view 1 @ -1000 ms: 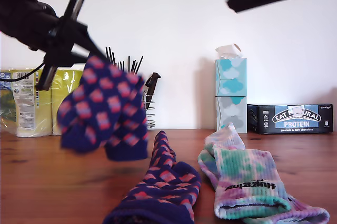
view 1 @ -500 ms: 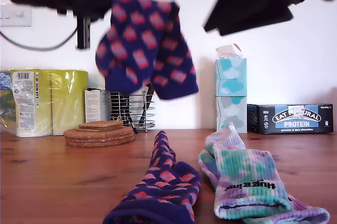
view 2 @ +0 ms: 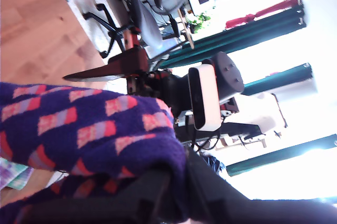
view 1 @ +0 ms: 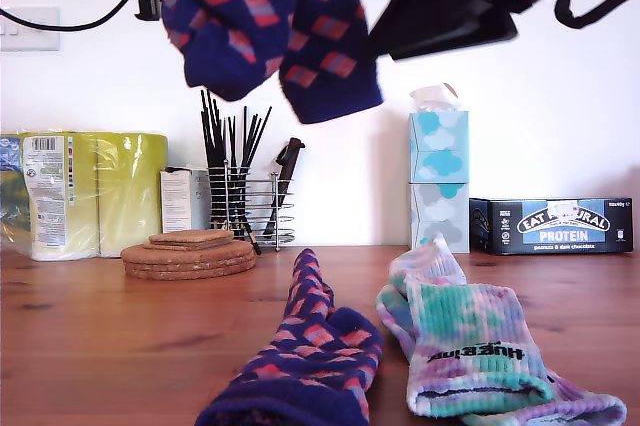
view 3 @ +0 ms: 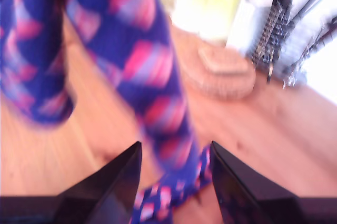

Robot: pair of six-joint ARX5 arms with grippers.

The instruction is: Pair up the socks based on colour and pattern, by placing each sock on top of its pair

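The exterior view sits low at table (view 1: 90,346) level, facing a white wall. The first wrist view looks close along the lifted navy sock (view 2: 79,129) toward the room. The second wrist view looks down, blurred, at the table. All three share that lifted sock.

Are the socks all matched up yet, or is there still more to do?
Not quite. The pastel tie-dye socks already lie one on the other on the table, so that pair looks done. My first hand holds a navy sock with pink blocks high in the air. Its match, the other navy sock, waits on the table. What's left is laying the raised one on top of it. My second hand is open and empty.
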